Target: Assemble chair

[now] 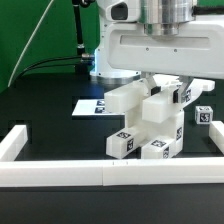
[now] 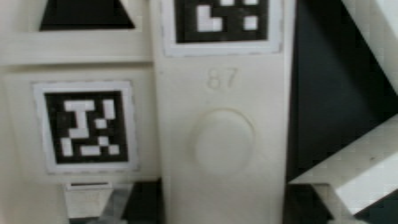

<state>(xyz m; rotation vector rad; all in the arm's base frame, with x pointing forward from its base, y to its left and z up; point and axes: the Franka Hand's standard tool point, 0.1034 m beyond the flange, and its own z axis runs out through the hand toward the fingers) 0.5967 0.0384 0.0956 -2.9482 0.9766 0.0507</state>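
The chair (image 1: 148,125) stands part-built in the middle of the black table, a cluster of white tagged blocks and panels. My gripper (image 1: 166,92) comes down from above onto its upper part. In the wrist view a long white chair piece (image 2: 224,140) with a tag at one end and an oval recess runs between my fingers, and my gripper (image 2: 222,206) is shut on it. Beside it lies a white panel (image 2: 86,125) with its own tag. A small loose tagged block (image 1: 203,115) sits at the exterior view's right, apart from the rest.
The marker board (image 1: 92,104) lies flat behind the chair towards the exterior view's left. A low white border rail (image 1: 110,176) runs along the front, with side runs at the left (image 1: 14,145) and right (image 1: 214,135).
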